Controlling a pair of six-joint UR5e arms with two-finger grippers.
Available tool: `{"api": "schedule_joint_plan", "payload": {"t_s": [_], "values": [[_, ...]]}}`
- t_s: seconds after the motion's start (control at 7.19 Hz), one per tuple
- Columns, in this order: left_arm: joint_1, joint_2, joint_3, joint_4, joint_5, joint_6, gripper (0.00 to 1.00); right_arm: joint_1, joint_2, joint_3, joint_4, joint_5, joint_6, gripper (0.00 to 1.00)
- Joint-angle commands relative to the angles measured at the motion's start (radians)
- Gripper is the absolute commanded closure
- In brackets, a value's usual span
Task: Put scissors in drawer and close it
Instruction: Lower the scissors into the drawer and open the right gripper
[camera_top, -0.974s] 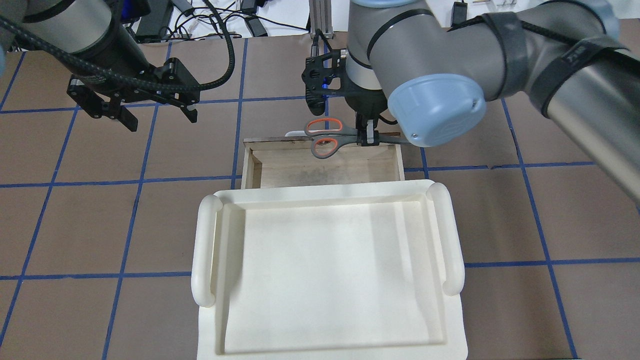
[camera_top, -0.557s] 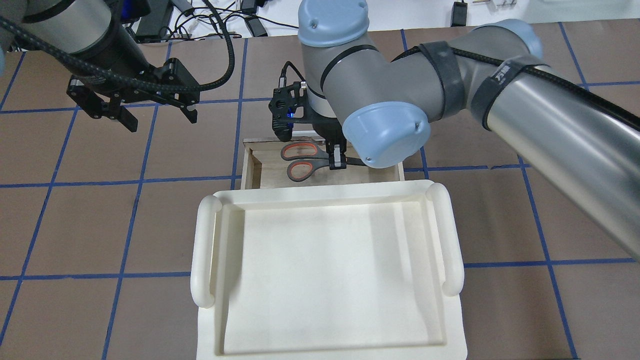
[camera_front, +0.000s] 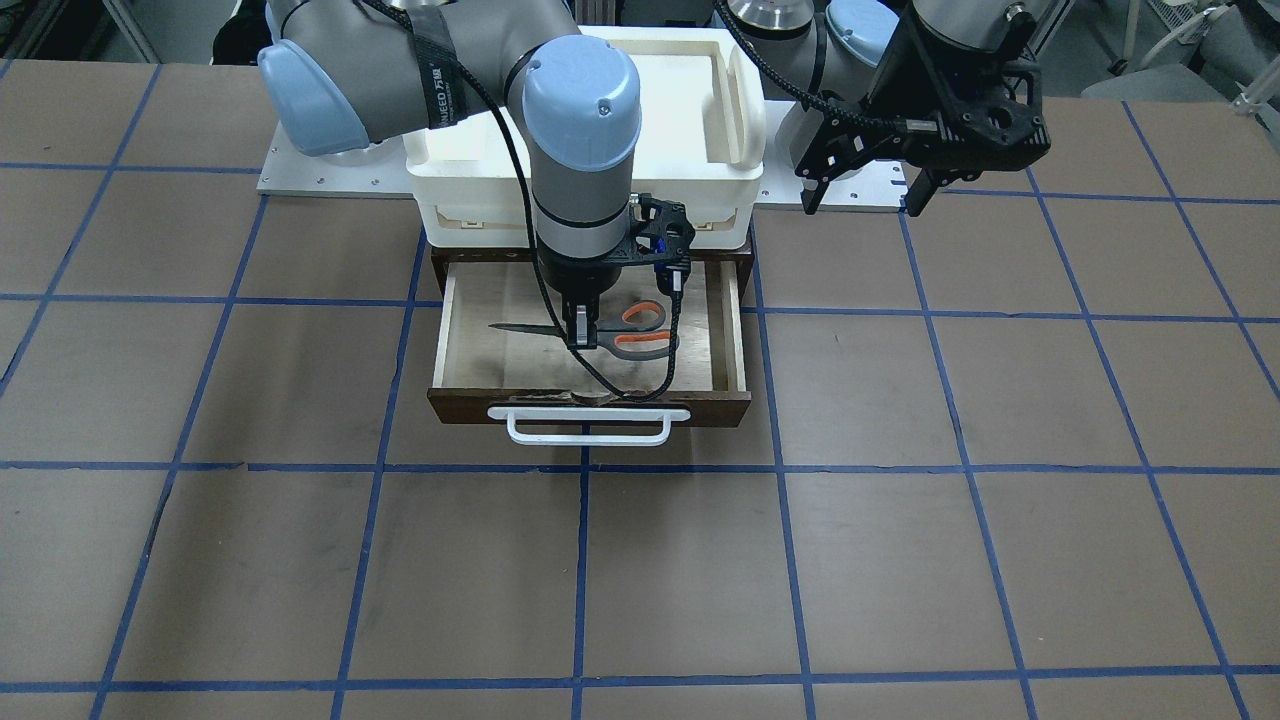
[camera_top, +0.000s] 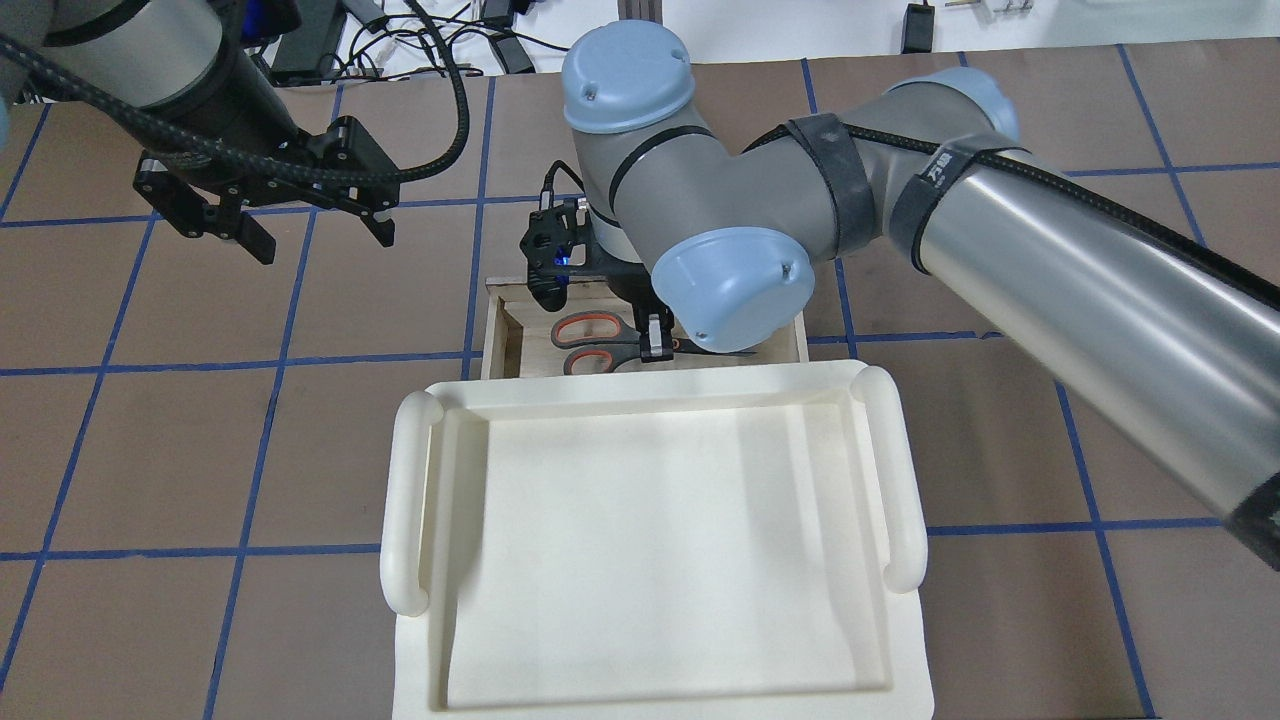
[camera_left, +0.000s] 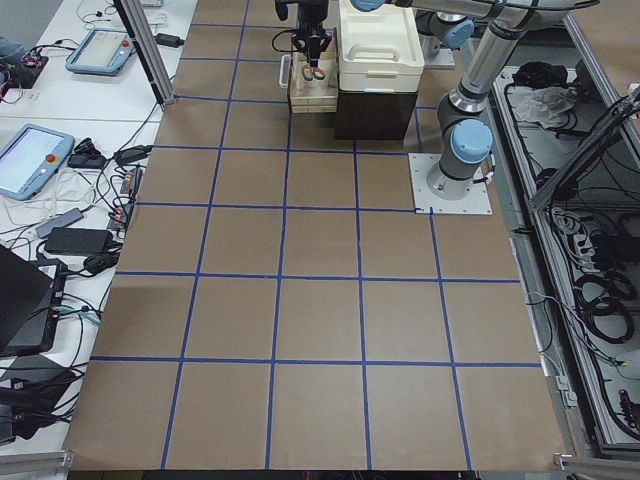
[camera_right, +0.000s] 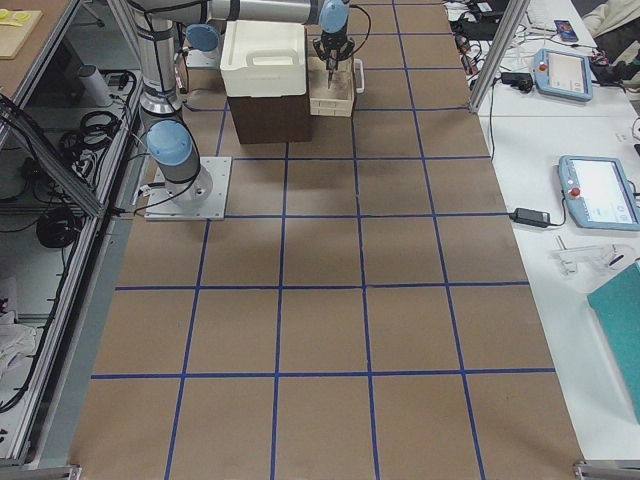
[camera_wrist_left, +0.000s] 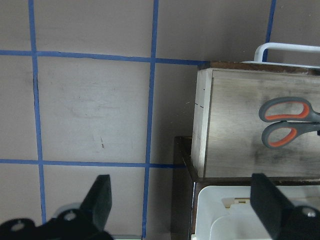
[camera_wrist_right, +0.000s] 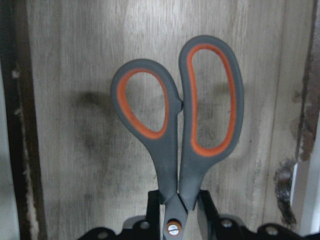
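The scissors (camera_top: 590, 345), grey loops lined in orange, are gripped at the pivot by my right gripper (camera_top: 656, 345), which is shut on them. They lie level, low inside the open drawer (camera_top: 510, 345); whether they touch its floor I cannot tell. In the front view the scissors' (camera_front: 640, 335) blades point to that view's left, over the pale drawer (camera_front: 480, 350) floor, behind the white handle (camera_front: 588, 425). The right wrist view shows the loops (camera_wrist_right: 175, 145) above the wood floor (camera_wrist_right: 75, 125). My left gripper (camera_top: 322, 240) is open and empty, raised left of the drawer; its wrist view shows the scissors (camera_wrist_left: 287, 125).
A large white tray (camera_top: 408, 500) sits on the dark cabinet above the drawer's rear part. A black cable (camera_front: 670, 370) from the right wrist loops above the drawer's front edge. The brown table has blue grid lines.
My right arm has carried the scissors from over the drawer's front edge back toward the robot and down into the drawer. The left arm has not moved.
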Motion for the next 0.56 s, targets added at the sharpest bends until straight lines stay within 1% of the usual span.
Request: {"api": "schedule_joint_plan", "payload": {"t_s": [0.0,0.14,0.28,0.42], "values": [[0.000,-0.002,0.000,0.001,0.000,0.000,0.00,0.001,0.015,0.002,0.001,0.001,0.000,1.00],[0.000,-0.002,0.000,0.001,0.000,-0.002,0.00,0.001,0.015,0.002,0.004,0.000,0.000,0.72],[0.000,-0.002,0.000,0.000,0.008,-0.006,0.00,0.001,0.015,0.002,0.003,0.003,0.000,0.29],[0.000,-0.002,0.000,0.001,0.005,-0.006,0.00,0.001,0.012,0.001,-0.002,0.013,0.000,0.10]]}}
